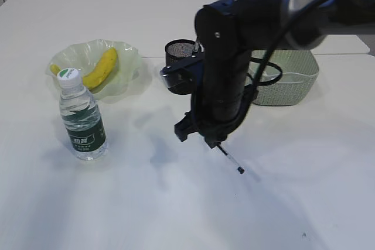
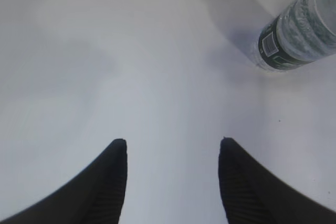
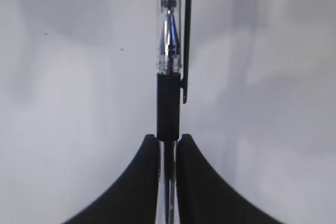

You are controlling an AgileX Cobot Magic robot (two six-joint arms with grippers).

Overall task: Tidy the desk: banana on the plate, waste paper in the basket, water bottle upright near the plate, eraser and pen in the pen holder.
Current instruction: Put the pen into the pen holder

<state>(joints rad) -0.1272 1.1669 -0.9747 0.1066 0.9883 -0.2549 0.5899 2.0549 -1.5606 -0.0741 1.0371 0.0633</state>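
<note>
The pen (image 3: 170, 77) is clamped between the narrowed fingers of the right gripper (image 3: 168, 142), its capped end hanging below over the desk (image 1: 293, 191). The pen-in-holder step is judged in hand; a lift toward the pen holder (image 1: 179, 54), just behind the gripper, is called for. The left gripper (image 2: 172, 153) is held half open and empty.

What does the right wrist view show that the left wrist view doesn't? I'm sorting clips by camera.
Only the right wrist view: the right pincer shut on the pen, capped end pointing away from the camera. Only the left wrist view: the left pincer open and holding nothing, with the water bottle at the upper right. Both share the bare white desk beneath.
</note>
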